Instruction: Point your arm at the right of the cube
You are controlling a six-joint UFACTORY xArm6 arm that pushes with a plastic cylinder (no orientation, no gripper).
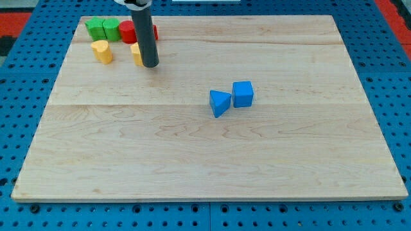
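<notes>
Looks like a robotics lab bench to me; pale wooden board (212, 154) sits on a blue pegboard table (26, 96) full of holes; toy blocks scattered on top

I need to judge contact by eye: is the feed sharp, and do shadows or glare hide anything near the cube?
Camera view: sharp across the board, even soft light, no glare. Blue cube and blue wedge cast only faint shadows, edges crisp. My tip is at the view's top left, far from the cube, and the rod partly hides a yellow block and a red block.
</notes>
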